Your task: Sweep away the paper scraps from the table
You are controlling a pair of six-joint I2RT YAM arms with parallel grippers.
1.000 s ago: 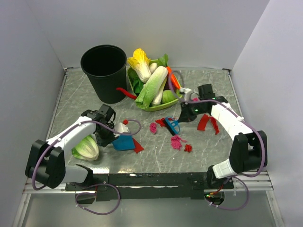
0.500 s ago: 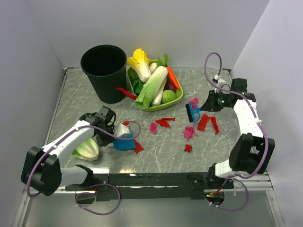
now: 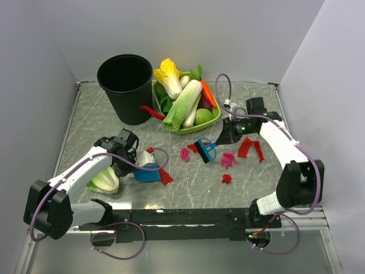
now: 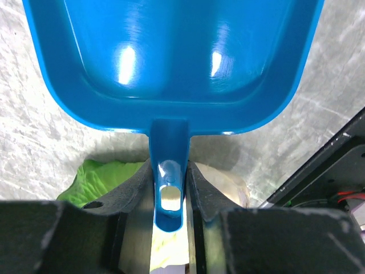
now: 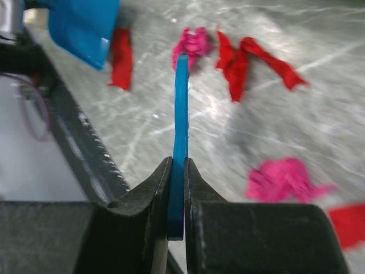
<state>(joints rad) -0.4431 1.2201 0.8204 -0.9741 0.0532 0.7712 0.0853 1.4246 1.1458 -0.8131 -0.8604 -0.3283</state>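
The paper scraps lie on the table: a red strip by the dustpan, a magenta wad, red bits, a magenta wad, a small red bit and red strips. My left gripper is shut on the handle of a blue dustpan, whose pan fills the left wrist view. My right gripper is shut on a blue brush. The right wrist view shows the brush handle pointing at a magenta wad.
A black bin stands at the back left. A green basket holds cabbages, a carrot and a red chili. A cabbage half lies under my left arm. A metal rail edges the front.
My right arm swung out to the right with the brush, then came back left to the red bits at the middle. One magenta wad shifted back and right. The dustpan barely moved.
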